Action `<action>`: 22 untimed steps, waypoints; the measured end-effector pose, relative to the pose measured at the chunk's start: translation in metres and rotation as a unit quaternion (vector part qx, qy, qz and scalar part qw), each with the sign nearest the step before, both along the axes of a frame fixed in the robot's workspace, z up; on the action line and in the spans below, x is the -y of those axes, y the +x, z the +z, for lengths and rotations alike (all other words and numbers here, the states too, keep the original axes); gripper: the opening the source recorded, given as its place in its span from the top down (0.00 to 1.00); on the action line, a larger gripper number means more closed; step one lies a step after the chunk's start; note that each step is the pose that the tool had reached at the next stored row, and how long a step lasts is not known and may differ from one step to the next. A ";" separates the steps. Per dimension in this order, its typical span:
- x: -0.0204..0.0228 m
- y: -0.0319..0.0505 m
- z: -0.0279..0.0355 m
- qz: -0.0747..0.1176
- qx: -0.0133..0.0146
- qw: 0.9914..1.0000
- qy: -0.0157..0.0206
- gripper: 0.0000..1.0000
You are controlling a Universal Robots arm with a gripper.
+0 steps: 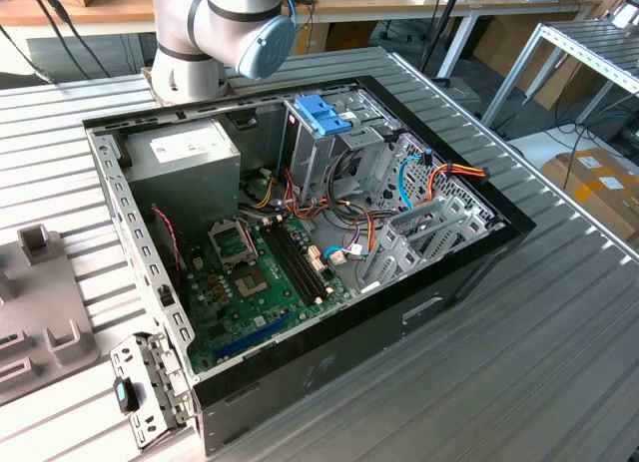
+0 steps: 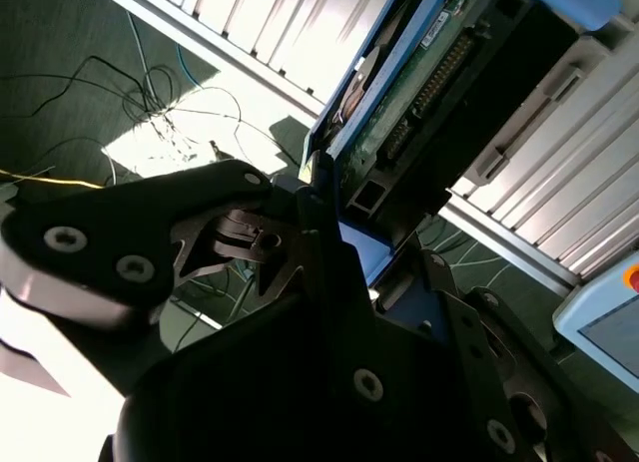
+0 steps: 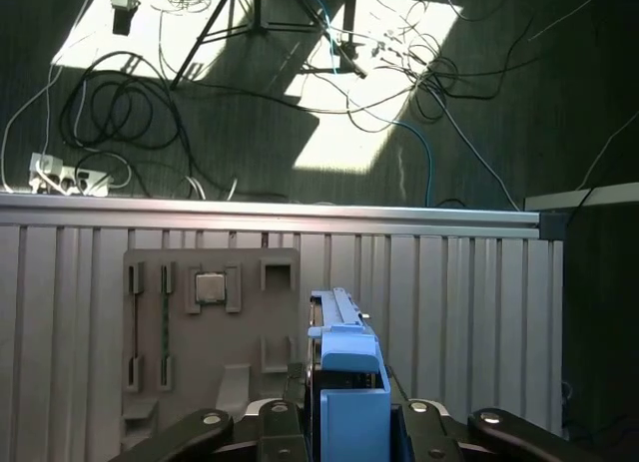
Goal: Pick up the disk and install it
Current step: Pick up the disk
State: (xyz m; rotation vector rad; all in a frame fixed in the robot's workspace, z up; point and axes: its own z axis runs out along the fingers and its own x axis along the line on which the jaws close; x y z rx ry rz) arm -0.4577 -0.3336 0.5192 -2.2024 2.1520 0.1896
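In both wrist views my gripper (image 3: 344, 427) is shut on the disk (image 3: 344, 377). In the first wrist view the disk stands edge-on between the black fingers (image 3: 270, 422), its light-blue carrier rail facing the camera, above the slatted table. The second wrist view shows the disk (image 2: 419, 73) from the side, with its green circuit board and blue rail rising from the gripper (image 2: 359, 237). The exterior view shows the arm's grey joint (image 1: 225, 28) behind the open computer case (image 1: 140, 242).
Inside the case sit a grey power-supply box (image 1: 185, 153), a metal drive cage with a light-blue latch (image 1: 324, 113), the motherboard (image 1: 260, 272) and orange and blue cables (image 1: 439, 173). A grey fixture tray (image 3: 250, 322) holding a chip (image 3: 210, 287) lies on the table below the gripper. Cables litter the floor (image 3: 349, 73).
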 end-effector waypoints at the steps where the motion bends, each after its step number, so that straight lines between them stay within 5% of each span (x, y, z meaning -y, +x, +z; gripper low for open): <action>1: 0.0000 0.0000 0.0104 0.000 0.000 1.000 0.002 0.63; 9: 0.0001 0.0000 0.0108 0.000 0.000 1.000 0.001 0.63; 11: 0.0000 0.0000 0.0108 0.000 0.000 1.000 -0.007 0.63; 12: 0.0000 0.0000 0.0108 0.000 0.000 1.000 -0.015 0.63; 17: 0.0000 0.0000 0.0109 0.000 0.000 0.998 -0.062 0.63; 22: 0.0005 0.0000 0.0109 0.000 0.000 0.998 -0.064 0.63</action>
